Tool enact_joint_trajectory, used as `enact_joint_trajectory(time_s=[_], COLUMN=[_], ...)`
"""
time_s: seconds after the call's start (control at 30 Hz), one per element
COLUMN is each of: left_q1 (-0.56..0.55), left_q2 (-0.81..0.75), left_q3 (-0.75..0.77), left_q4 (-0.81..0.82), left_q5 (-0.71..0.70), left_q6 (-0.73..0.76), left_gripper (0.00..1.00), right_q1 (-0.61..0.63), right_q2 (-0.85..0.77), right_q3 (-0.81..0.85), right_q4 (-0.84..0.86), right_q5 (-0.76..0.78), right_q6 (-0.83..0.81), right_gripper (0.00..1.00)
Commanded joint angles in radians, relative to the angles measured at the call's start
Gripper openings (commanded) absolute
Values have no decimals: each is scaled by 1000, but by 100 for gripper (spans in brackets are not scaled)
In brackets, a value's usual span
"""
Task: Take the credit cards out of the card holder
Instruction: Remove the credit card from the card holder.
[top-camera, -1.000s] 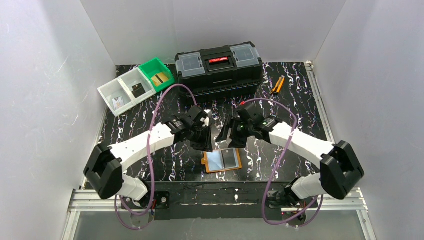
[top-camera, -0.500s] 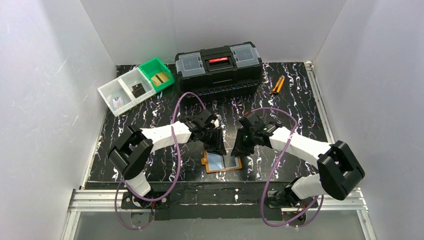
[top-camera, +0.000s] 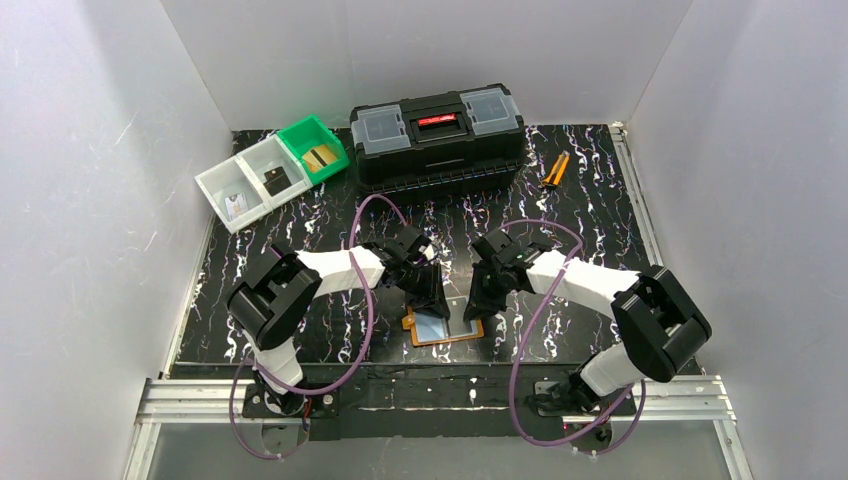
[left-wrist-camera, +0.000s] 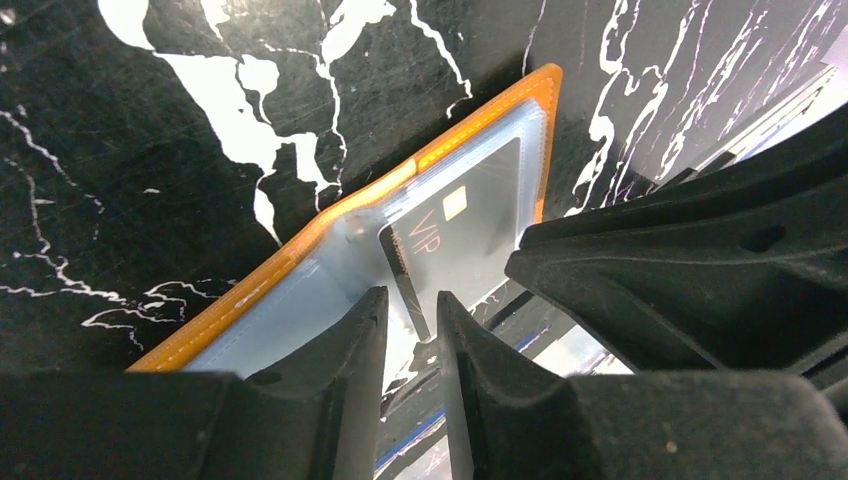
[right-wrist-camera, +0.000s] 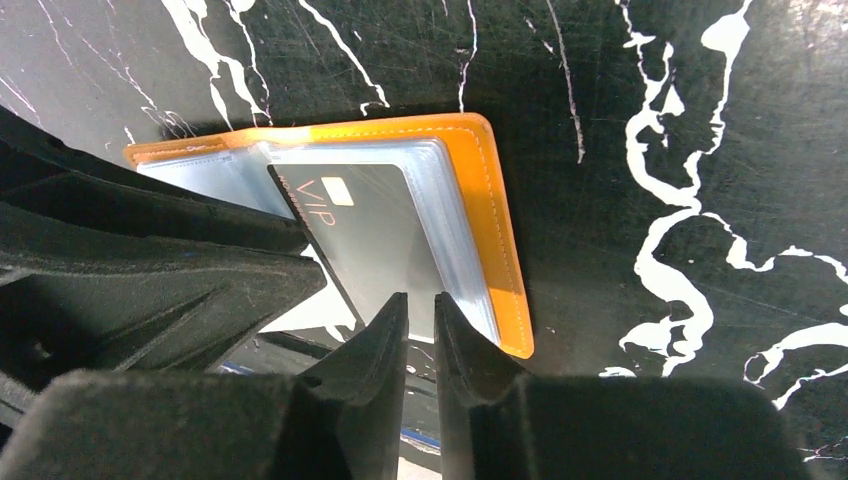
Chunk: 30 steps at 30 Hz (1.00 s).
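Holder (right-wrist-camera: 480, 200) lies open on the tabletop (right-wrist-camera: 650, 100); left jaws are part open over it while right jaws close in on the card's (right-wrist-camera: 370, 230) edge for pulling.

Close view down onto a black worktop (right-wrist-camera: 650, 100) streaked with white marbling. An orange card holder (right-wrist-camera: 497, 250) lies open at the centre of the frame, its stacked clear plastic pockets (right-wrist-camera: 455, 235) facing up. A dark credit card (right-wrist-camera: 385, 235) printed "VIP", with a small gold chip, lies tilted inside a clear pocket, its top left corner pointing to the upper left. At bottom centre the two black fingers of the right end effector (right-wrist-camera: 418, 305) stand with only a narrow gap between them, their tips at the card's lower edge; whether they grip it is unclear. The bulky black left end effector (right-wrist-camera: 250, 270) fills the left side, covering the holder's left half.
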Motion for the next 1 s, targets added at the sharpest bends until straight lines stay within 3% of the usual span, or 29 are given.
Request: enact_joint_trajectory(time_s=[0.0,0.4,0.7,0.97], left_q1=[4,4,22,55], left_q2=[12,45,3,-45], left_q3=[-25,-47,-61,-102], left_q4=[27,93,96,116], left_q5=[30,71,89,144], left_q6=[15,7,4,11], left_gripper=[24,24,11,8], right_q1=[8,32,42,42], right_q2=[17,67,102,119], right_q3=[-11,-14,-6,-20], right_q4=[20,42,7,-8], right_q5=[9,-5,29,46], right_q6=[-11,-1,21,43], right_gripper=[23,21,21,15])
